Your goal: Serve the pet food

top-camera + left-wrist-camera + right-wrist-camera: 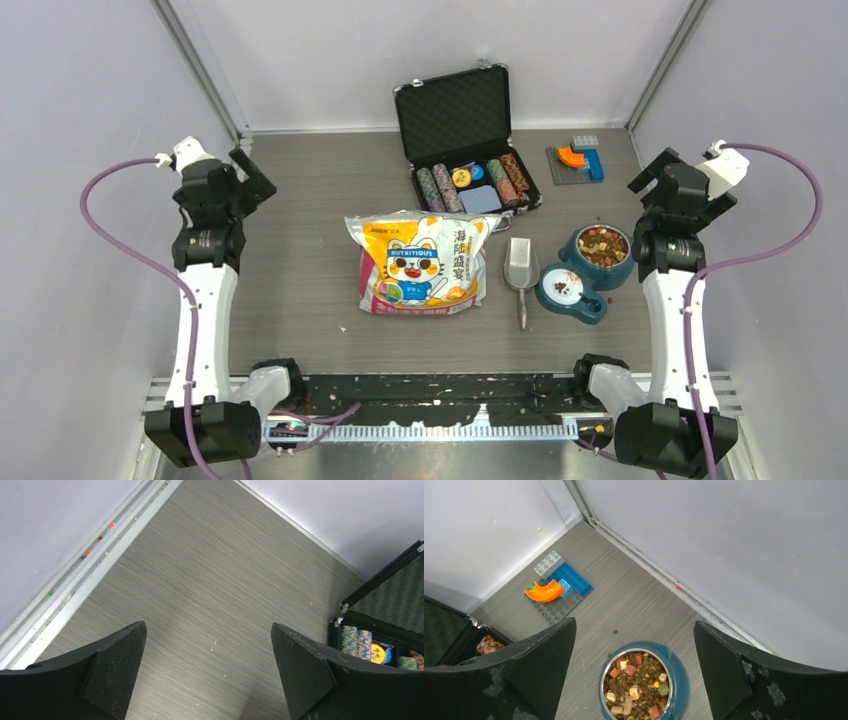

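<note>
Starting at the near edge, the cartoon-cat bag [420,262] lies flat in the middle of the table [300,300], and it is our landmark. Right of the bag comes a grey scoop [521,268], bowl end away from the arms and handle pointing back at them, touched by nobody. Further right of the bag is a small teal dish [585,305] with just a few bits in it. Right behind the dish, and apparently touching it, is the big teal bowl [612,277]. There's the pet food [603,245], a heap of brown, tan and reddish kibble filling that bowl. One stray piece [615,631] lies on the table just beyond it.

Now the arms. The left gripper [255,175] hangs well to the left of the bag, fingers spread wide with only bare table between them. The right gripper [648,182] hovers far right of the bag, above the far side of the bowl. Its fingers are also spread wide, gripping nothing, and the kibble shows between them in the wrist view.

Beyond the bag, an open black case [465,140] stands with its lid up and rows of striped chips inside. To the bag's far right, a grey block plate [576,163] carries blue bricks and an orange curved piece.
</note>
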Controlling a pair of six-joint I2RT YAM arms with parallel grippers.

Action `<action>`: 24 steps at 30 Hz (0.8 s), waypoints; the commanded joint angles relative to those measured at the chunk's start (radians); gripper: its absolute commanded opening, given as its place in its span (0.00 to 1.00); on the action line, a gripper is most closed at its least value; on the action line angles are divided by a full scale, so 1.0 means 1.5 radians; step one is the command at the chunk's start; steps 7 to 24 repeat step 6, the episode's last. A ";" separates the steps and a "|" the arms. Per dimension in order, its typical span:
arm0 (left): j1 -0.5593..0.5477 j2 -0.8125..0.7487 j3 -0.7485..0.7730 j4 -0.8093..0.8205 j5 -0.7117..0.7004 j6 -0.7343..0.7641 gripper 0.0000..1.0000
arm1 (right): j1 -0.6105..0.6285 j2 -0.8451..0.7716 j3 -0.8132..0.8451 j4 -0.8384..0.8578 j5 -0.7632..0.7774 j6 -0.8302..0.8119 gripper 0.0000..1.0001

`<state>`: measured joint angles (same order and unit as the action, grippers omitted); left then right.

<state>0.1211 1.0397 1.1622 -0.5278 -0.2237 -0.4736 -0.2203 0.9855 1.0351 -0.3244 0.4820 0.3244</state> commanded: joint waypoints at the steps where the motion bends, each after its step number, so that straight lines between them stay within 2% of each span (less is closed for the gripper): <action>1: 0.011 -0.016 -0.006 0.020 0.035 -0.034 0.99 | -0.003 -0.046 -0.029 0.035 0.044 0.007 0.96; 6: 0.011 -0.031 -0.005 0.009 0.011 0.002 0.99 | -0.002 -0.056 -0.048 0.036 0.051 0.006 0.96; 24: 0.011 -0.031 -0.005 0.009 0.011 0.002 0.99 | -0.002 -0.056 -0.048 0.036 0.051 0.006 0.96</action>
